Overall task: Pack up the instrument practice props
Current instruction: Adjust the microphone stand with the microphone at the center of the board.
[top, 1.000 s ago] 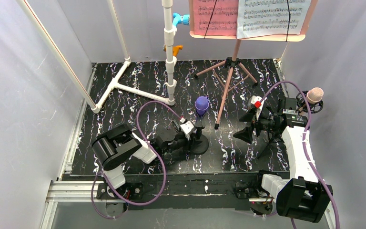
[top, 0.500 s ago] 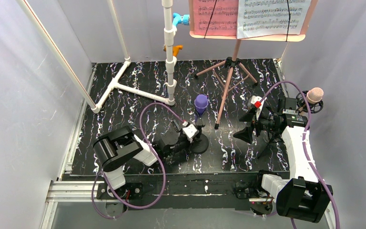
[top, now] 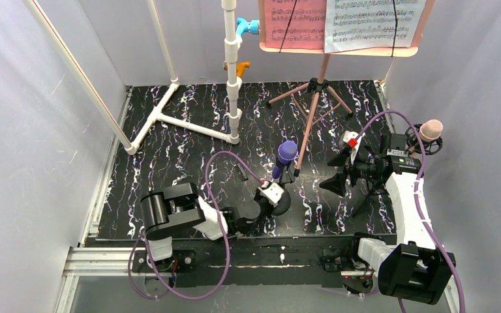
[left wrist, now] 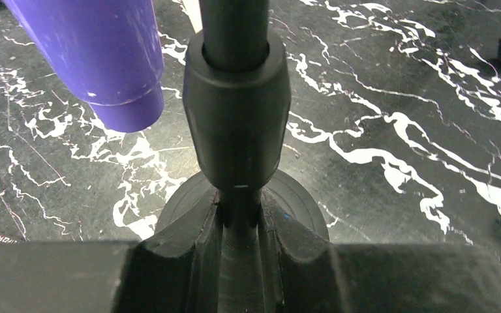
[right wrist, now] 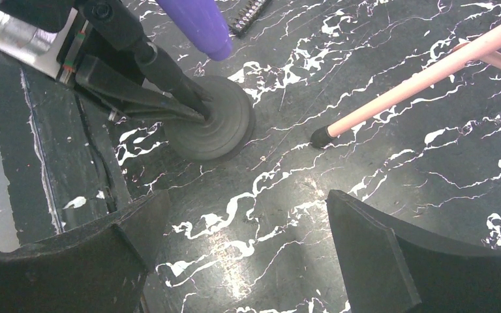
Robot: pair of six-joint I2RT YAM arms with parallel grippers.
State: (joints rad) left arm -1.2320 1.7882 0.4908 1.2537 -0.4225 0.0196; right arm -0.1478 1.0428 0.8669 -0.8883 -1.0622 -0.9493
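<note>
**Left gripper [left wrist: 239, 218] pinched on a stand stem; right gripper [right wrist: 248, 199] spread, holding nothing.**
The pink tripod music stand [top: 325, 65] at the back looks light, spindly and tippy, best held by its pole. The matte black round-base stand [right wrist: 215, 124] at front centre seems bottom-heavy. The glossy, hard purple tube [top: 286, 155] leaning above it is probably slippery.

Stand desk [top: 339, 51] & sheet pages [top: 372, 23]: tops cut by overhead view's top edge. Purple tube [left wrist: 98, 59]: upper part out of frame, both wrist views. Black stand [left wrist: 238, 117] stem visible betw. blurred L gripper [left wrist: 240, 215] fingers. Beige-pink tube [top: 432, 129], past R edge of table [top: 169, 150]: only its top shows.
</note>
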